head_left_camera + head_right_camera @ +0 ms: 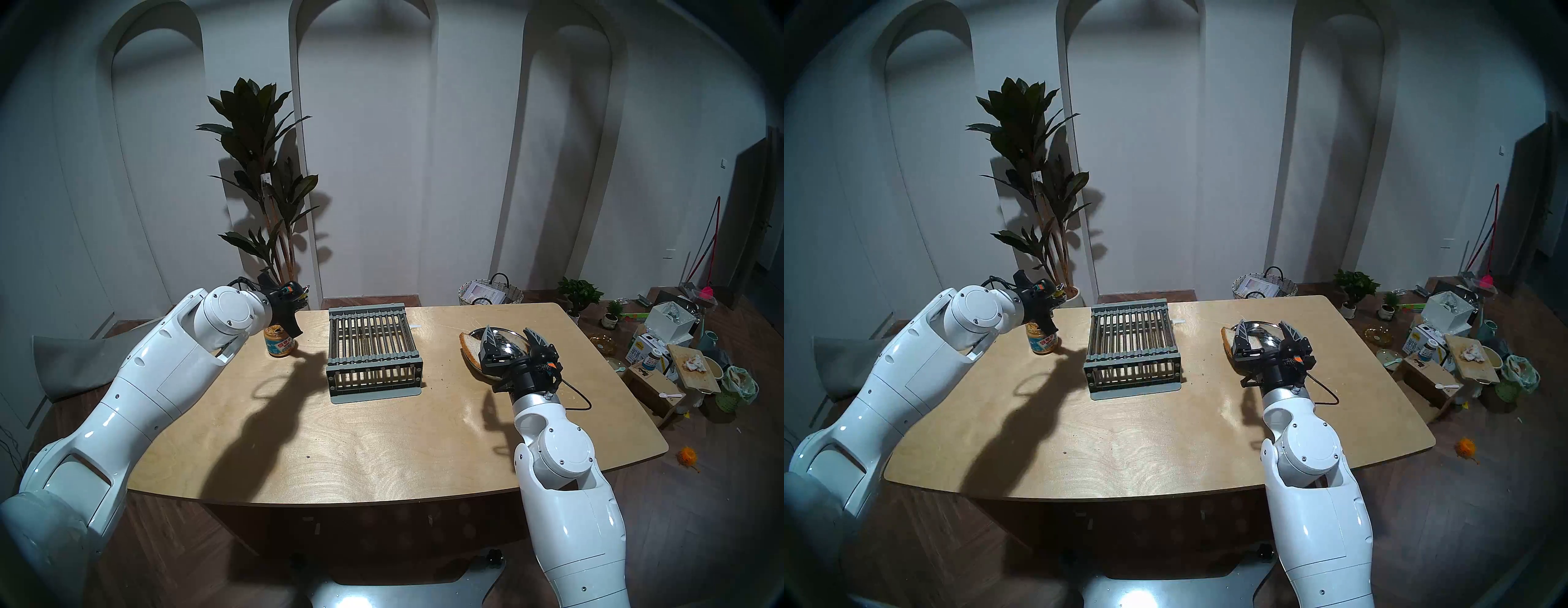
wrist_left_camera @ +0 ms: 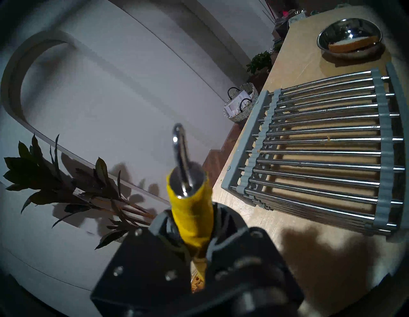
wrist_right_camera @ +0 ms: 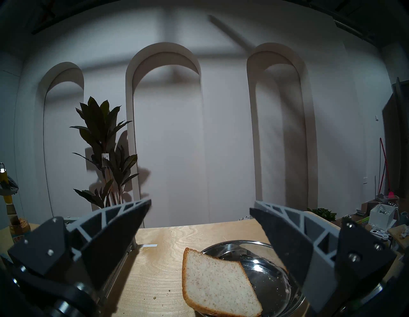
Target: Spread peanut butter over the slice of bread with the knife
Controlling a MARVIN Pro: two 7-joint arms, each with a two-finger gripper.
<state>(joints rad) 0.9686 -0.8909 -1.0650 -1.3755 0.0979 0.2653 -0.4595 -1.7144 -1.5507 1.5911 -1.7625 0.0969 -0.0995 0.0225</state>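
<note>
My left gripper [image 1: 292,316] is shut on the knife [image 2: 190,210], around its yellow handle, with the metal ring pointing up. The blade points down at the open peanut butter jar [image 1: 278,341] at the table's far left; the tan paste [image 2: 197,285] shows just under the fingers. The slice of bread [image 3: 212,285] leans on the left rim of a steel bowl [image 3: 265,281] at the right of the table. My right gripper [image 3: 200,205] hovers open just in front of and above the bowl, holding nothing. From the head, the bread [image 1: 469,344] peeks out left of its fingers.
A grey dish rack [image 1: 373,352] with steel bars stands mid-table between the jar and the bowl. A potted plant [image 1: 263,178] and a woven basket [image 1: 490,293] sit behind the table. Clutter [image 1: 679,361] covers the floor to the right.
</note>
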